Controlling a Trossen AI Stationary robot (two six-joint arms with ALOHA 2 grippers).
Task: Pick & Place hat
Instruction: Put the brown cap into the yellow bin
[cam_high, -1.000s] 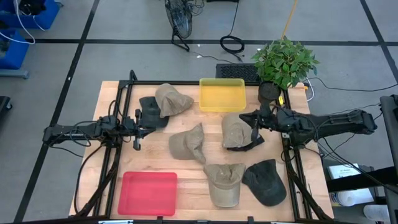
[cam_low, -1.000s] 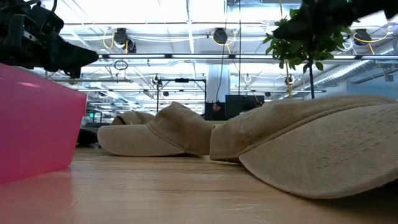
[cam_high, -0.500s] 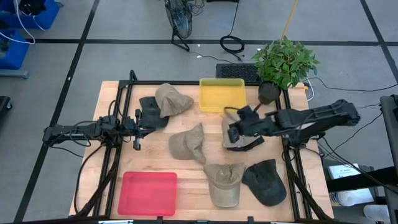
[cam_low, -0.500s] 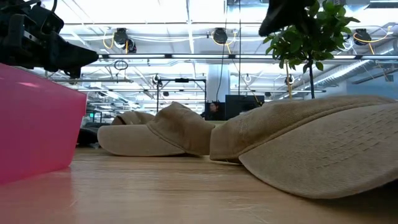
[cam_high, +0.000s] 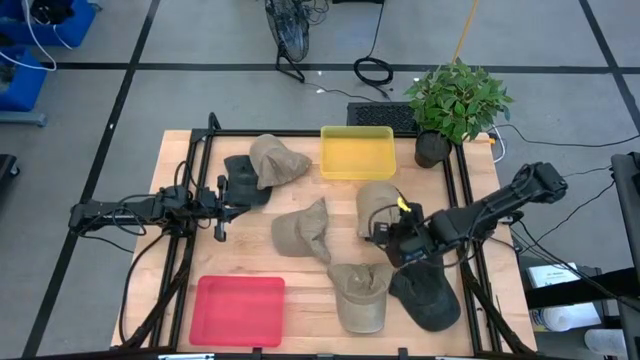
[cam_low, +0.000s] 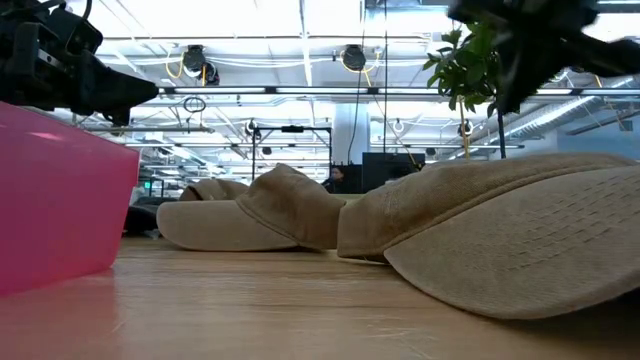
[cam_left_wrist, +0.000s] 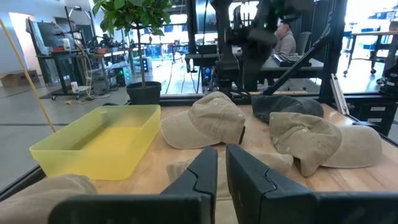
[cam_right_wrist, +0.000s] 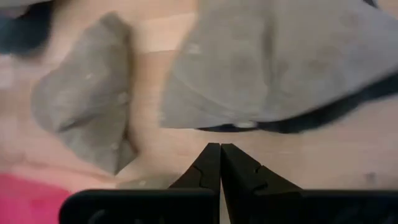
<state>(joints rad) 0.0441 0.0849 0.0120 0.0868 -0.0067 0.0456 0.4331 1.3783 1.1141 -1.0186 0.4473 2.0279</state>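
High view: the right pincer (cam_high: 388, 240), fingers closed and empty, hangs above the tan hat (cam_high: 376, 205), probably lining up a grasp. The left pincer (cam_high: 228, 195), closed too, waits beside the dark hat (cam_high: 243, 172).

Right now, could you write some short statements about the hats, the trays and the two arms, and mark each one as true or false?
1. The yellow tray holds no hat. True.
2. The red tray holds a tan hat. False: it holds nothing.
3. The right end effector is above the table between the tan hat by the yellow tray and the dark hat. True.
4. The right end effector grips a hat. False: its fingers are shut on nothing.
5. The left end effector is over the plant. False: it is at the left side, near the dark hat at the back.
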